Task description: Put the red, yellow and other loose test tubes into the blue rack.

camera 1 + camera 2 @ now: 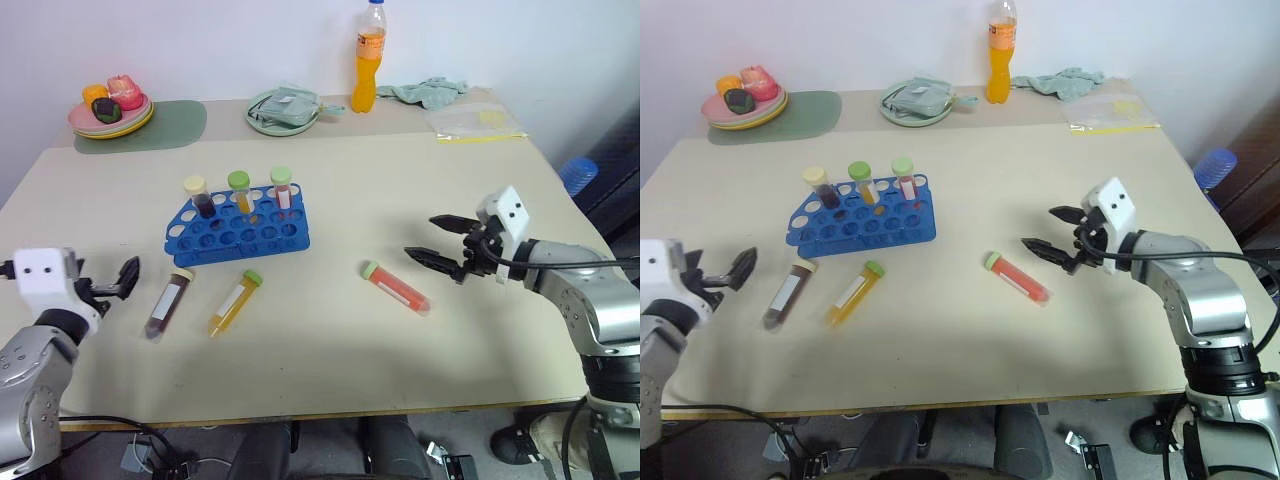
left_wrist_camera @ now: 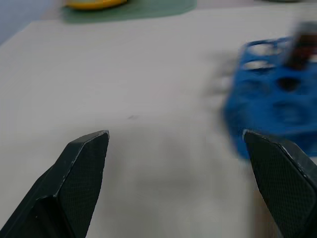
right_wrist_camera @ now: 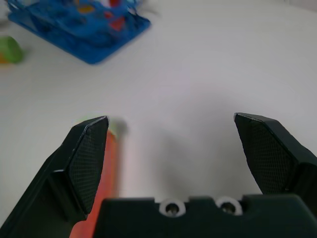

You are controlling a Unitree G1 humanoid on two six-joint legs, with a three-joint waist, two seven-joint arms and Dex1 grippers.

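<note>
Reach step: my R gripper, jaws wide apart, hovers just at 3 o'clock of red tube, not touching. L gripper apart too. Rack at 10 o'clock. Next: drop, straddle tube, close.

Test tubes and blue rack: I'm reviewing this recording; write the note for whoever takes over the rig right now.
Left gripper: open, empty, near the maroon tube.
Right gripper: open, empty, beside the red tube.
Blue rack: three tubes already standing in its back row.
Left to do: the maroon, yellow tube and red ones all lie loose on the table in front of the rack.
</note>
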